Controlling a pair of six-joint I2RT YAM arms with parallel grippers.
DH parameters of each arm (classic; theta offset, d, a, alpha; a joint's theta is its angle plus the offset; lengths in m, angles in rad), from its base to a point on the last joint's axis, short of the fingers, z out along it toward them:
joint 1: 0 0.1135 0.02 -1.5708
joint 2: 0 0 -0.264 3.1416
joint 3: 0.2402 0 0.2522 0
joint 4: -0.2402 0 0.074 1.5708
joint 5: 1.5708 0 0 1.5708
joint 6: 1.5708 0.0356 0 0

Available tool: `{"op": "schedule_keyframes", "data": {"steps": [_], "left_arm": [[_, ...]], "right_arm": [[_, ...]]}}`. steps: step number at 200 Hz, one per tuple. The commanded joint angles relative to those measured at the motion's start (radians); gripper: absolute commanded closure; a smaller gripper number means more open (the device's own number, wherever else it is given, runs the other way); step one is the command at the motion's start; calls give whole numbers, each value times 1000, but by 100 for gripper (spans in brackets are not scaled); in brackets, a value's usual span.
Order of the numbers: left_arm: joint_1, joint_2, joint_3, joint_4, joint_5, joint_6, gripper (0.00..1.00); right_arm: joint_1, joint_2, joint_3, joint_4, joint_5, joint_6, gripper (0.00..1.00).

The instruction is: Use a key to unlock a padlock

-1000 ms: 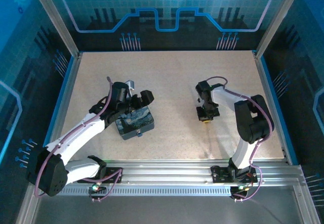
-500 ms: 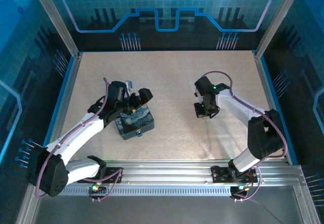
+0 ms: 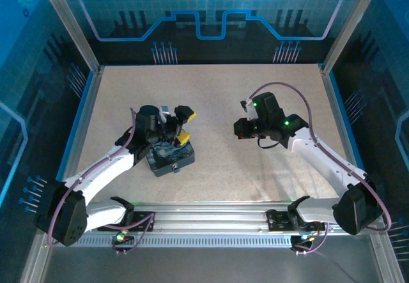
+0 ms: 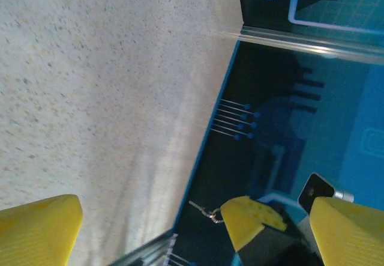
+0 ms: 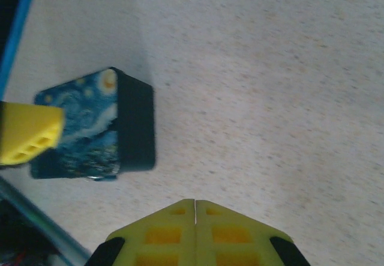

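Dark-blue padlock at the box's near edge

Tiny and dark bluish, the padlock shows as a speck with a silvery glint at the near edge of the starry-night box on the speckled counter. The left end effector is spread wide over the box's far side. The right end effector, well apart, is clenched; what it pinches, I cannot tell.

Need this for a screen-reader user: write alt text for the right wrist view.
The right gripper, its yellow jaws pressed shut, sits at the bottom edge above a speckled table. At left lies a dark box printed with a starry night, its left end overlapped by a yellow fingertip of the left gripper.
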Motion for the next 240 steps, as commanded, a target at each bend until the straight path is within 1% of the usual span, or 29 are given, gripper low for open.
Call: {"op": "schedule_keyframes", "data": {"steps": [1,24,42,75,129,164,198,240], "left_arm": [[-21,10,-37,174,20,-201,2],[-41,21,-58,257,1,-281,2],[-61,37,-66,311,-11,-314,2],[-87,64,-74,418,-41,-306,2],[-130,107,-105,554,-80,-288,2],[-145,118,-105,578,-82,-292,2],[-161,118,-109,567,-83,-327,4],[-167,77,-115,505,-107,-334,6]], "right_arm": [[34,-27,-36,151,-55,135,100],[63,-35,-64,242,-68,220,100],[89,-38,-82,300,-61,281,100],[130,-41,-127,409,-64,437,100],[210,-47,-161,575,-33,597,100],[236,-31,-131,589,-5,591,100],[235,3,-110,589,0,576,100],[236,33,-95,589,8,560,100]]}}
